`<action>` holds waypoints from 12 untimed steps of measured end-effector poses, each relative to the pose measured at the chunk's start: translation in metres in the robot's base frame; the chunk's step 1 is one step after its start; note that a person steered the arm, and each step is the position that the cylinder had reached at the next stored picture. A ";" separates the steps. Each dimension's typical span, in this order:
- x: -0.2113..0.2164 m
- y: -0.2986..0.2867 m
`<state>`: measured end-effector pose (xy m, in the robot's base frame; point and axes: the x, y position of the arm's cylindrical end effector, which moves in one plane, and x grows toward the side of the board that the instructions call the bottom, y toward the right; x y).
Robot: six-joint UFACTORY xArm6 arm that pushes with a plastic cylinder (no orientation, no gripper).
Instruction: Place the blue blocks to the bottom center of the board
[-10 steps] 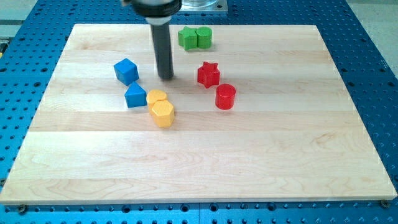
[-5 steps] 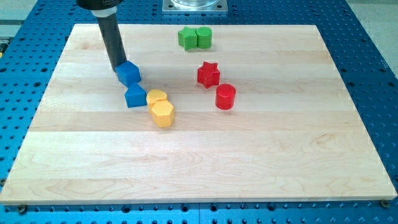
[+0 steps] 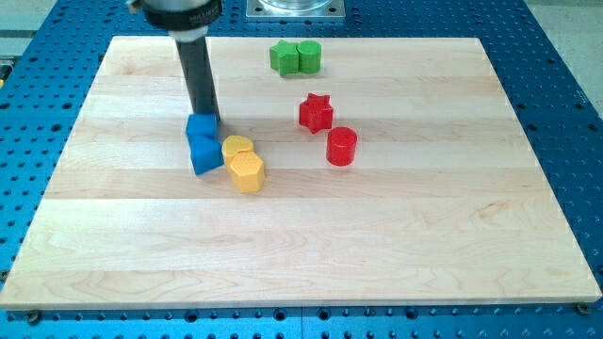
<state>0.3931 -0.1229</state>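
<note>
In the camera view, my tip (image 3: 205,117) sits at the upper edge of the blue cube (image 3: 201,128), touching it from the view's top; the dark rod rises straight up from there toward the view's top edge. There is no gripper on this arm, only the rod, so no jaws to report. The blue cube is pressed against a second blue block (image 3: 206,154) just below it — its shape is hard to make out, since the two read as one blue mass. They lie left of centre on the wooden board (image 3: 424,235), in its upper half, well apart from the bottom centre.

Just to the right of the lower blue block sit two yellow blocks — a rounded one (image 3: 238,147) and a yellow hexagon (image 3: 247,171), touching each other. Further right stand a red star (image 3: 316,113) and a red cylinder (image 3: 341,146), near one another. Two green blocks (image 3: 295,57) sit together near the top edge. The board rests on a blue perforated desk (image 3: 565,113).
</note>
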 end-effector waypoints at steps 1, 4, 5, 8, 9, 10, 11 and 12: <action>0.007 0.000; 0.002 -0.014; 0.049 -0.007; 0.117 -0.004; 0.142 -0.001; 0.155 -0.001; 0.158 -0.011; 0.175 -0.010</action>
<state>0.5681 -0.1328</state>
